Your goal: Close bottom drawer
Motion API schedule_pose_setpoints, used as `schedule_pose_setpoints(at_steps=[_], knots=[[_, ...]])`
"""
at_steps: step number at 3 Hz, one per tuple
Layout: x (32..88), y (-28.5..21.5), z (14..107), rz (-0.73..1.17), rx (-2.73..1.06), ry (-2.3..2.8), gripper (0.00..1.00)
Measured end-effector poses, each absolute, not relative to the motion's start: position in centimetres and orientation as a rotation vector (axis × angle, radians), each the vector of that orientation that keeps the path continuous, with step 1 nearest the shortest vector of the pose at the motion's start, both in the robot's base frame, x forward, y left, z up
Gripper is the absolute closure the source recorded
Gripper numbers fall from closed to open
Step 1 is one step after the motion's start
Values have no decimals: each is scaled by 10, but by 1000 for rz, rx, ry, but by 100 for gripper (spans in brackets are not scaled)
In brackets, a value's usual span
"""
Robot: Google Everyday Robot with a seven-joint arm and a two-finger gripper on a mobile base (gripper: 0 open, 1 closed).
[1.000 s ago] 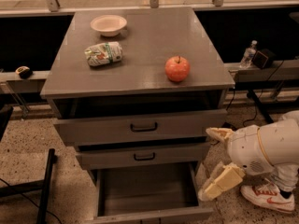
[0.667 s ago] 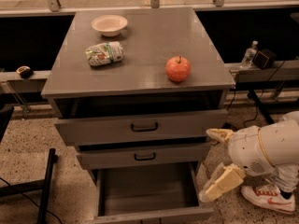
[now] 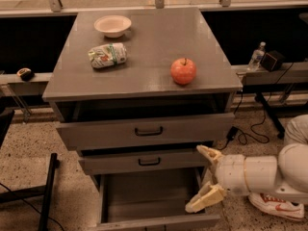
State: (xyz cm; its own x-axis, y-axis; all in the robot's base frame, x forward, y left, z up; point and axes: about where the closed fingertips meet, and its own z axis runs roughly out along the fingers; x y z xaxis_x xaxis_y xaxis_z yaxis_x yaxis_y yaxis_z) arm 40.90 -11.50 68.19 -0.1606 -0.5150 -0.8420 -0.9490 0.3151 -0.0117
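The bottom drawer of the grey cabinet is pulled far out, its plain grey box open to view; its front panel lies at the lower frame edge, and its handle is out of view. My gripper is at the drawer's right side, near the right wall. It is open and empty, with one cream finger up by the middle drawer's right end and the other low over the bottom drawer's right front corner.
The middle drawer and the top drawer stand slightly ajar. On the cabinet top are a red apple, a snack bag and a white bowl. A shoe and cables lie on the floor at right.
The camera view has not shifted. The gripper has moved lower at the drawer's right side, and the drawer is as far out as before.
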Motion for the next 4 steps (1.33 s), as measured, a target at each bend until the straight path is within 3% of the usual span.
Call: schedule_pose_setpoints(at_steps=[2, 4], knots=[[409, -111, 604, 792, -1302, 1638, 0], [408, -100, 546, 718, -1315, 1640, 0]])
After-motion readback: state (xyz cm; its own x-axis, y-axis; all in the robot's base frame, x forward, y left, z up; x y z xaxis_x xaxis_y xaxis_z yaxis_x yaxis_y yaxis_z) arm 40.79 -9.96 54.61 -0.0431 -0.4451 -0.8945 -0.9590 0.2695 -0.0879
